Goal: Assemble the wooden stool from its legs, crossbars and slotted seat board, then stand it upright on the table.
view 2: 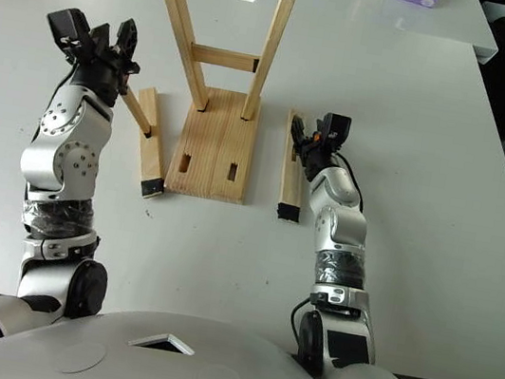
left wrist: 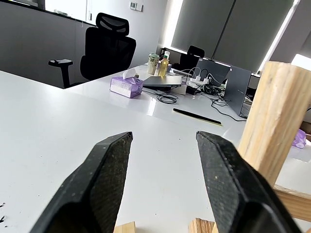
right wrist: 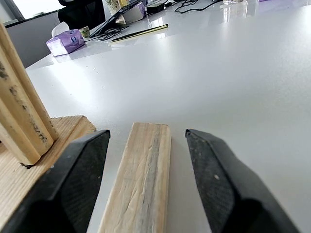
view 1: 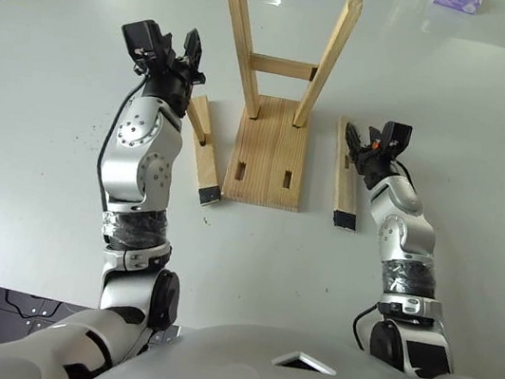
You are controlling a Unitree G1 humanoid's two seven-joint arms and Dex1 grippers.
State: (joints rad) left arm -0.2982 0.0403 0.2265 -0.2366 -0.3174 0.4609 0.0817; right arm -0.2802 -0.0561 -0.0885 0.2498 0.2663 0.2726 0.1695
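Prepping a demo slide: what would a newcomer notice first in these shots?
Half-built stool mid-table: two legs joined by a crossbar stand in the far slots of the flat seat board, near slots empty. Loose legs lie either side: the open right hand straddles the right leg's far end, the open left hand is raised above the left leg.
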